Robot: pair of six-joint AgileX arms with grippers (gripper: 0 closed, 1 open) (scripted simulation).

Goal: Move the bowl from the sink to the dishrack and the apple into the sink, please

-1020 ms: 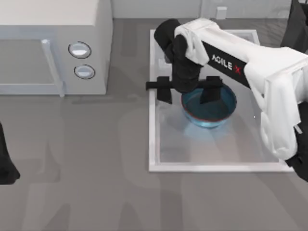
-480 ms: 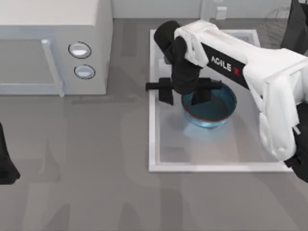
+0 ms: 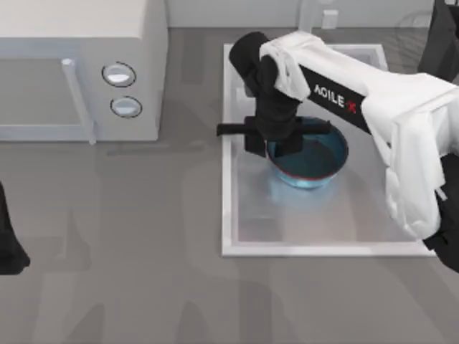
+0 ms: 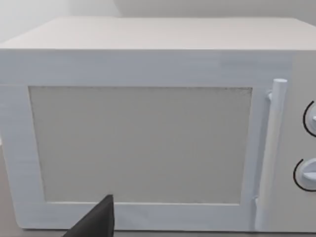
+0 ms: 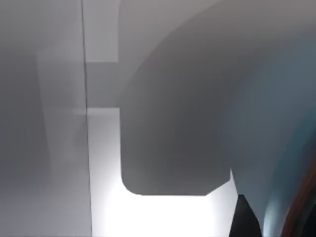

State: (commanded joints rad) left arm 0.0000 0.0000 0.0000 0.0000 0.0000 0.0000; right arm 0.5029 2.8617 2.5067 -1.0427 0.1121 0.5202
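Counter (image 3: 143,236): grey, carrying all items listed below.

Microwave (image 3: 79,68): white, at the 10 o'clock part of the top view, two round knobs on its right side and a vertical door handle beside them. The left wrist view faces its door (image 4: 138,143) head-on.

Sink (image 3: 228,215): white rectangular basin with a raised rim, occupying the 2 to 4 o'clock part of the counter, a white faucet post at its 12 o'clock edge.

Right arm (image 3: 373,107): white with black wrist section, reaching in from 3 o'clock across the basin toward its 9 o'clock wall.

Left arm (image 3: 8,236): parked at the 9 o'clock edge of the counter; state of its jaws cannot be told.

Bowl (image 3: 315,161): deep blue, thin red rim line, sitting in the sink, in the basin's 12 o'clock half and nearer its 9 o'clock wall. The right wrist view shows its blue wall (image 5: 276,148) close up.

Right gripper (image 3: 274,143): over the bowl's 9 o'clock rim. Jaws narrow, closed on that rim, one finger outside the wall and one inside.
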